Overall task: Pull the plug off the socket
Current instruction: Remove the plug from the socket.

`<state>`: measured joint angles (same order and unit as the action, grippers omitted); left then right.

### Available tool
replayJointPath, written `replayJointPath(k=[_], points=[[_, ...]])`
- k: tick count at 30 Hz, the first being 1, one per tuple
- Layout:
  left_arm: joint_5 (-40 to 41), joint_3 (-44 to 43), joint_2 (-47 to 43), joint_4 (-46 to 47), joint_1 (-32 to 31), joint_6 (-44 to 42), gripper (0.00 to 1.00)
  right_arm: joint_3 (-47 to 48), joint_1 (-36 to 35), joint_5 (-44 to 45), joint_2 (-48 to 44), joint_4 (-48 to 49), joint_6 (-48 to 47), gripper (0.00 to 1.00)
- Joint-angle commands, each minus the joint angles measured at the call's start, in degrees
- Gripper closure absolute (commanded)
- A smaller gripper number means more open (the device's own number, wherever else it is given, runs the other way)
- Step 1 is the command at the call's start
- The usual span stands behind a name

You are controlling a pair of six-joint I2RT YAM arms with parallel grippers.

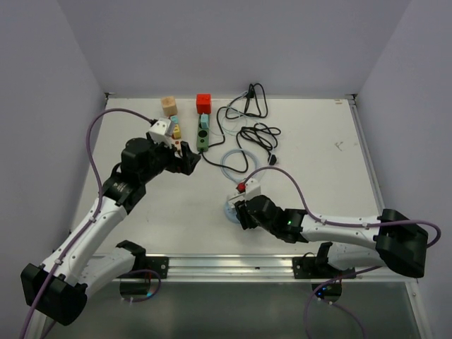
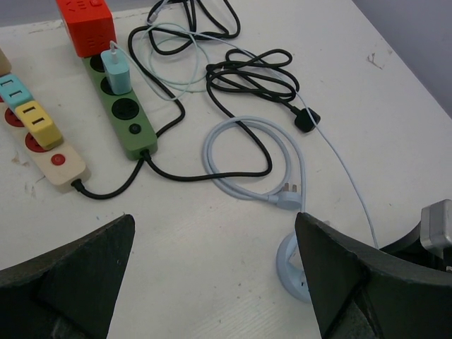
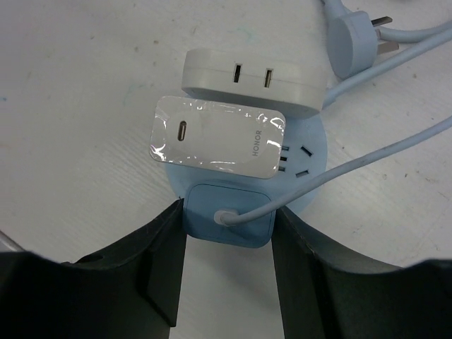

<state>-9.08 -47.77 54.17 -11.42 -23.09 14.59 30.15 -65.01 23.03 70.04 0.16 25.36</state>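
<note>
A pale blue plug (image 3: 227,215) with a light blue cable sits in the near side of a round blue socket (image 3: 311,152) on the table. My right gripper (image 3: 229,212) is shut on this plug, one finger against each side. A white charger (image 3: 215,138) and a white adapter (image 3: 251,78) are plugged into the same socket behind it. From above, the right gripper (image 1: 241,212) covers most of the socket (image 1: 232,210). My left gripper (image 2: 214,219) hangs open over bare table, holding nothing. The round socket (image 2: 289,265) shows partly behind its right finger.
A green power strip (image 2: 123,116) with a teal plug and a red cube (image 2: 86,25) lies at the back. A beige strip (image 2: 42,141) lies to its left. A coiled black cable (image 2: 247,78) and a pale blue cable loop (image 2: 247,162) lie between the strips and the socket.
</note>
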Motion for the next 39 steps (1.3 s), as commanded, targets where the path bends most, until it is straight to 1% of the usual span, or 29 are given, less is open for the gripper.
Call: replayJointPath(k=[1,4,7,10,11,13,17,20,23,28,29,31,33,35,39], points=[[-2.1,1.7,-1.7,2.5,-0.6,2.5,0.01,-0.3,-0.3,-9.5,-2.4,6.7,-8.0,0.84],[-3.2,5.0,-3.5,4.8,-1.3,4.9,0.0,-0.2,-0.2,-8.6,-1.9,5.7,-8.3,0.84],[-3.1,10.0,-5.8,7.6,-2.7,7.0,0.01,-0.4,-0.2,-7.9,-1.5,5.9,-7.5,0.85],[-1.4,15.7,-8.8,11.2,-5.9,10.4,0.0,-0.9,-0.2,-7.5,-1.2,6.8,-5.9,0.86],[-0.8,18.7,-9.6,13.6,-8.0,11.3,0.0,-1.1,-0.2,-7.5,-1.1,7.4,-5.8,0.86],[0.3,21.0,-10.5,17.0,-10.1,13.6,0.01,-1.1,-0.2,-7.7,-0.5,8.0,-5.3,0.89],[1.3,25.0,-8.3,23.2,-16.6,16.7,0.0,0.1,-0.3,-8.3,1.1,8.2,-5.0,0.9],[2.9,26.1,-7.3,25.8,-20.6,17.1,0.0,0.4,-0.2,-7.9,1.4,8.1,-4.5,0.9],[5.6,26.3,-5.1,26.2,-23.3,16.9,0.0,0.2,-0.2,-7.8,0.9,8.4,-3.8,0.91],[8.7,28.3,-1.5,29.5,-24.7,17.7,0.01,-0.8,-0.3,-8.4,0.1,9.4,-3.1,0.94],[8.8,28.6,-0.3,31.1,-24.8,17.8,0.04,-1.0,-0.2,-8.5,0.0,9.6,-3.0,0.94],[8.8,28.9,0.9,32.0,-25.0,18.0,0.06,-1.1,-0.2,-8.8,-0.1,9.7,-2.8,0.94],[10.7,29.0,2.4,32.8,-25.2,17.9,0.15,-1.3,-0.2,-9.2,-0.2,9.9,-2.6,0.94],[11.5,29.2,3.4,33.5,-25.4,17.9,0.2,-1.6,-0.2,-9.3,-0.5,10.0,-2.4,0.94],[11.2,30.1,4.4,35.3,-25.5,18.4,0.21,-1.7,-0.3,-9.2,-0.4,9.9,-2.4,0.94]])
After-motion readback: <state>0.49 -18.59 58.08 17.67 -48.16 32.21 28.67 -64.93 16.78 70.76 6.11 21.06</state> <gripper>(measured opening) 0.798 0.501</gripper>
